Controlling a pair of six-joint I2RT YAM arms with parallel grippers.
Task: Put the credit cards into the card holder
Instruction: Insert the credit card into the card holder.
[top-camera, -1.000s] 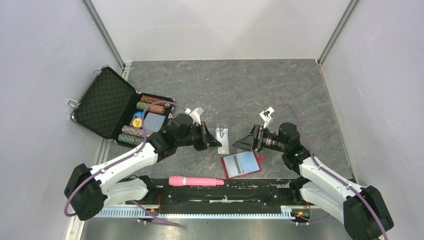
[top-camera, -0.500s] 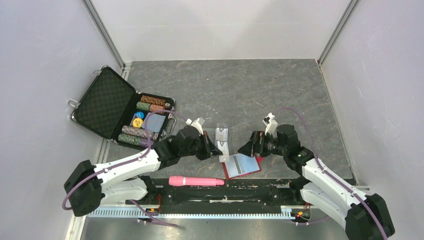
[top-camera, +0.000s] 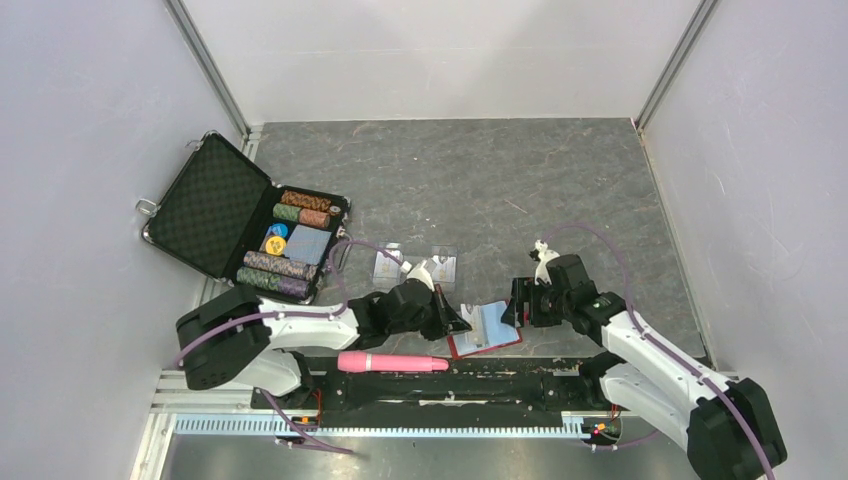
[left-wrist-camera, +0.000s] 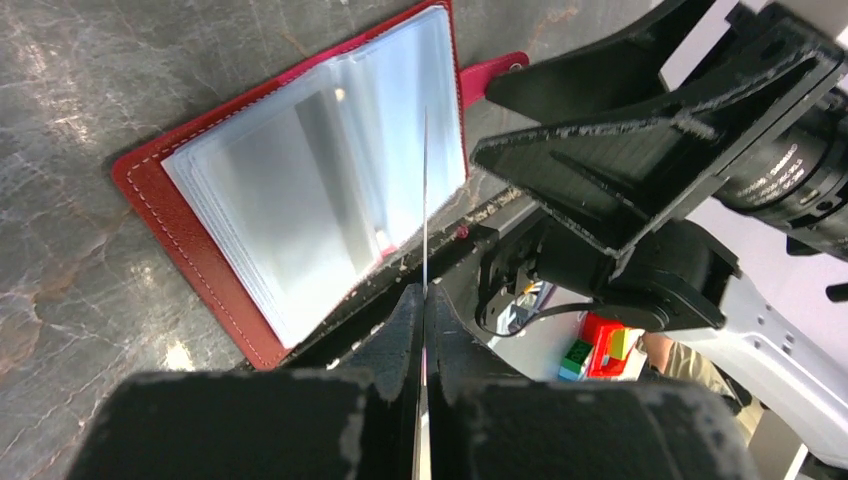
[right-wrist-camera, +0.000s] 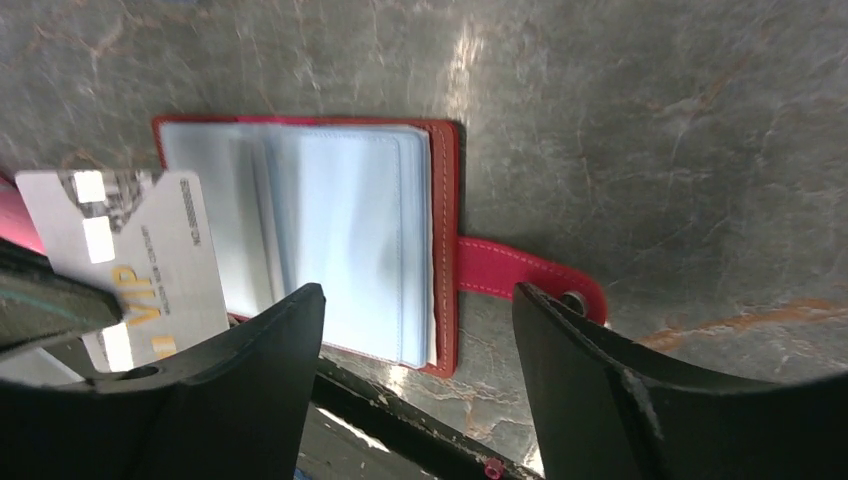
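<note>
Now that your left arm has dropped from mid-frame to lower centre, the left fingers pinch a credit card edge-on just above the open card holder. Right fingers spread wide, empty, straddling the holder's snap-tab side. Insertion looks close, not yet done. Worktop: grey, marbled. Pale walls box it in; chip case open, upper left.

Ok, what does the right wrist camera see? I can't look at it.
An open red card holder with pale blue pockets lies on the grey table, its snap tab pointing right. The left gripper holds a grey credit card marked VIP at its left edge; the right gripper hangs open above.
</note>
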